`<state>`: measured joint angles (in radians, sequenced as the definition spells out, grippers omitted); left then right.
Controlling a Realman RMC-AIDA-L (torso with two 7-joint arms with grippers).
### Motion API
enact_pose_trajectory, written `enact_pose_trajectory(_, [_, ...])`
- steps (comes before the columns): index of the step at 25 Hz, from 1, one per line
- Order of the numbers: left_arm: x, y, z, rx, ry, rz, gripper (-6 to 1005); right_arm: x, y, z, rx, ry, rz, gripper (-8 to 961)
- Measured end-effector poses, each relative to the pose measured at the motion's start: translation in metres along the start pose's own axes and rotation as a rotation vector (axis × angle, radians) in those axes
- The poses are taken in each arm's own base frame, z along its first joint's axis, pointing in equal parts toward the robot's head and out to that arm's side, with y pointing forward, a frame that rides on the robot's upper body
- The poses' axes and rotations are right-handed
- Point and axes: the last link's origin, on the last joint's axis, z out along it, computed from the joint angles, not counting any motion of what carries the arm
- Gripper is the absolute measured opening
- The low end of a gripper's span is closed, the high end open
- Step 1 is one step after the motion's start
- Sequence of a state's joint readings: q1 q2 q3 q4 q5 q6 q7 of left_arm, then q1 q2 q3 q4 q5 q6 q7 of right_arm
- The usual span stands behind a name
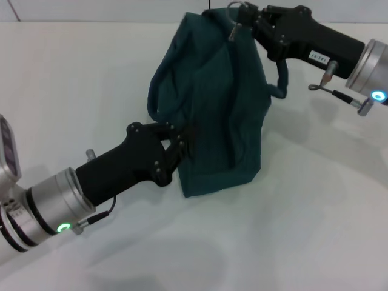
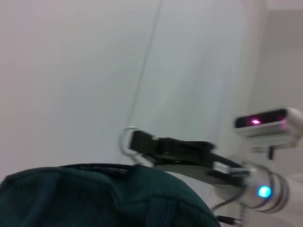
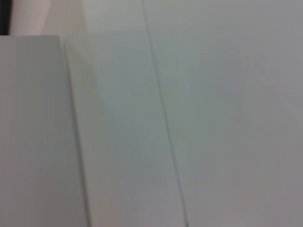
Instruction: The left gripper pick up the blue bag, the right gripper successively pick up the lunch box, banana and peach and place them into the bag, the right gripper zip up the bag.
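The blue bag stands on the white table, its top pulled up toward the back. My left gripper is closing on the fabric of its near left side. At the bag's top corner my right gripper is shut on the zip's metal ring pull. The left wrist view shows the bag's top with the right gripper and the ring just above it. One loop handle hangs below the right gripper. The lunch box, banana and peach are out of view.
White table stretches all around the bag, with a pale wall behind. The right wrist view shows only white surfaces. A camera unit with a pink light sits on the right arm.
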<state>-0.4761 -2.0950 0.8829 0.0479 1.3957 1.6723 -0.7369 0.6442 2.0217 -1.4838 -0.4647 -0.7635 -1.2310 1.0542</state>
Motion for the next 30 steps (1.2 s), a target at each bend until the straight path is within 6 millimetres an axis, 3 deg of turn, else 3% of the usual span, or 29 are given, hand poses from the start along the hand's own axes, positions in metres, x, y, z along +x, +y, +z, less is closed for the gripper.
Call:
enact_pose_trajectory(4, [0.001,0.002,-0.001,-0.021,0.000,0.011,48,-0.001,-0.003,-0.002,0.018,-0.003,-0.007,23])
enact_pose_trajectory(11, [0.006,0.001,-0.005,-0.032,0.009,0.031,40,0.000,-0.004,-0.002,0.025,0.002,-0.046,24])
enact_pose_trajectory(15, [0.017,-0.002,-0.023,-0.015,0.048,0.073,39,0.000,-0.004,-0.003,0.020,-0.001,-0.050,24])
enact_pose_trajectory(21, [0.035,-0.018,-0.046,0.043,0.055,0.093,38,0.000,0.026,-0.015,-0.124,-0.051,-0.047,25])
enact_pose_trajectory(30, [0.040,-0.031,-0.050,0.077,0.025,0.096,36,0.005,-0.008,-0.018,0.074,0.026,-0.063,26])
